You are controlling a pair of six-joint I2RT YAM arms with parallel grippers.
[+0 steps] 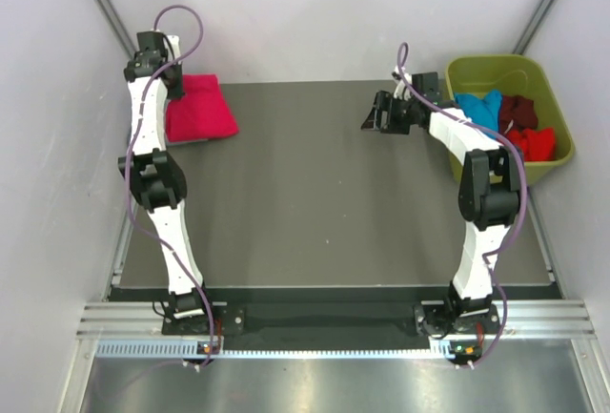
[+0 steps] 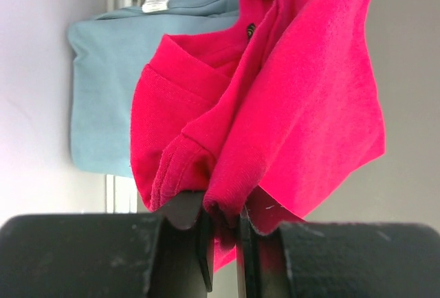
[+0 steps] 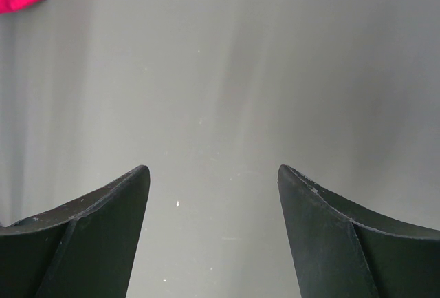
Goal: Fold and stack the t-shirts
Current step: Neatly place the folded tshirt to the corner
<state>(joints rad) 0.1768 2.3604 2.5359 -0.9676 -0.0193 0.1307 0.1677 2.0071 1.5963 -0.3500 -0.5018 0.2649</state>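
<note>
On my feed the left arm reaches to the far left corner of the dark grey bench. Its jaws are pinched almost together on a bunched fold of the bright crimson-red cotton t-shirt. From above, that shirt sits in that corner. The left wrist view shows a dusty blue-grey t-shirt lying flat behind the crimson cloth, a white label at its collar. The right arm has its jaws spread wide with nothing between them, poised above bare bench towards the far right. Just beside it, the olive-green plastic bin holds a bright blue t-shirt, a maroon t-shirt and a red t-shirt, all crumpled.
</note>
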